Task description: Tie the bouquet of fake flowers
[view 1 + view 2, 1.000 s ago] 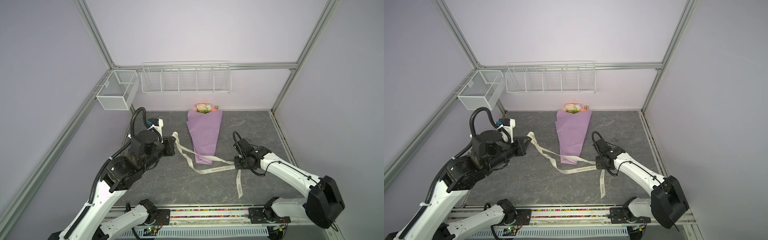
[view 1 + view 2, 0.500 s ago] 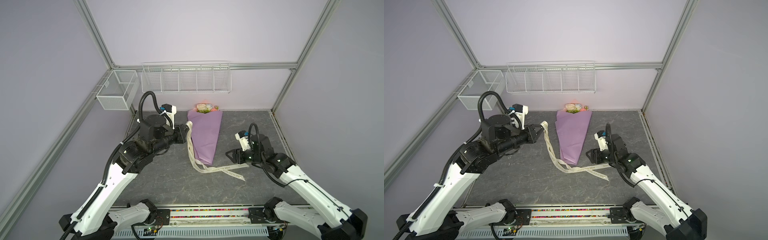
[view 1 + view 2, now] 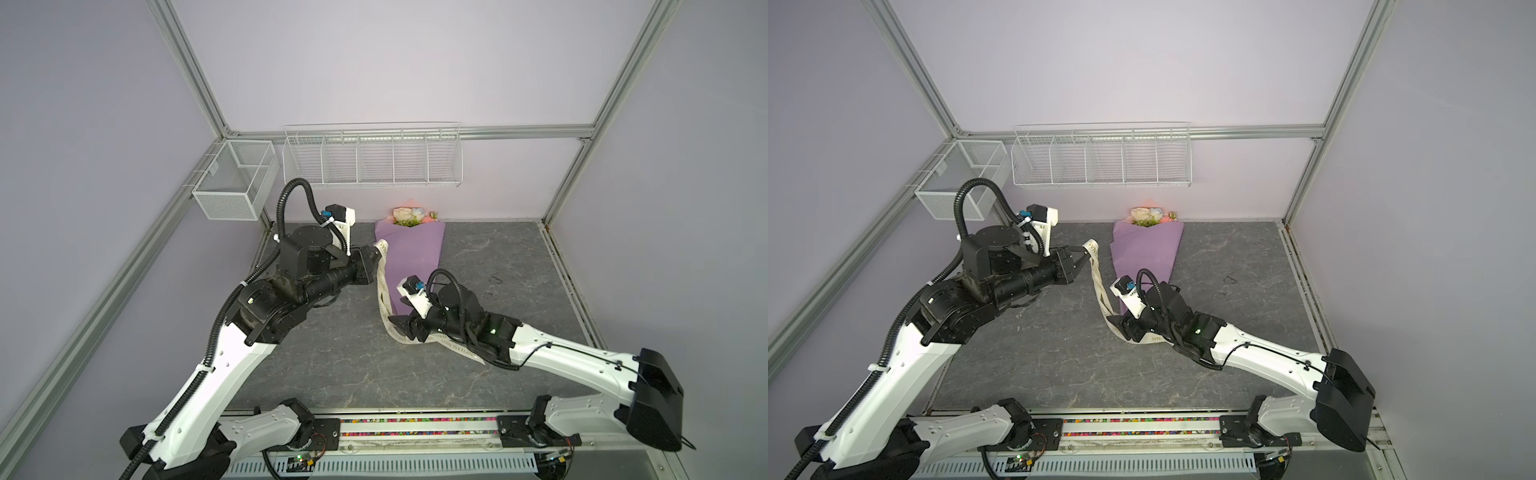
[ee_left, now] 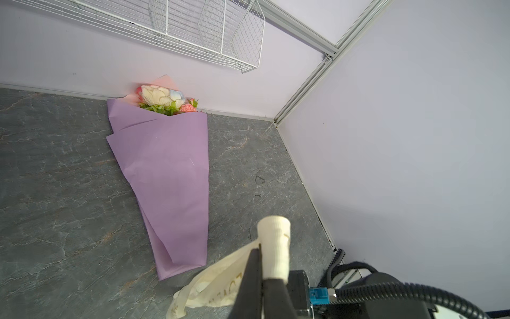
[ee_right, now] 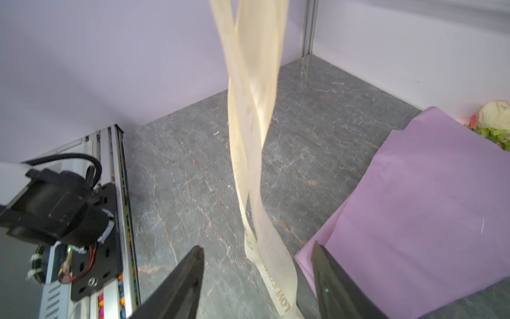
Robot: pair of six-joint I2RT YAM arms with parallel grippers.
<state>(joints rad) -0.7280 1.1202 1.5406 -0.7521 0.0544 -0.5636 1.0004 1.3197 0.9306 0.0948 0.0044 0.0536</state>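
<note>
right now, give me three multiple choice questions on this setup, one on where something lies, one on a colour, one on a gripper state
1. The blooms of the bouquet of fake flowers lie:
A) by the front rail
B) next to the back wall
C) in a wire basket

2. The wrapping paper is:
A) green
B) black
C) lilac

3. The left gripper is:
A) shut on the cream ribbon
B) open
C) shut on the paper

Key:
1 B, the blooms sit at the foot of that wall.
2 C, the cone is lilac in every view.
3 A, its fingers pinch a fold in the ribbon in the left wrist view.
</note>
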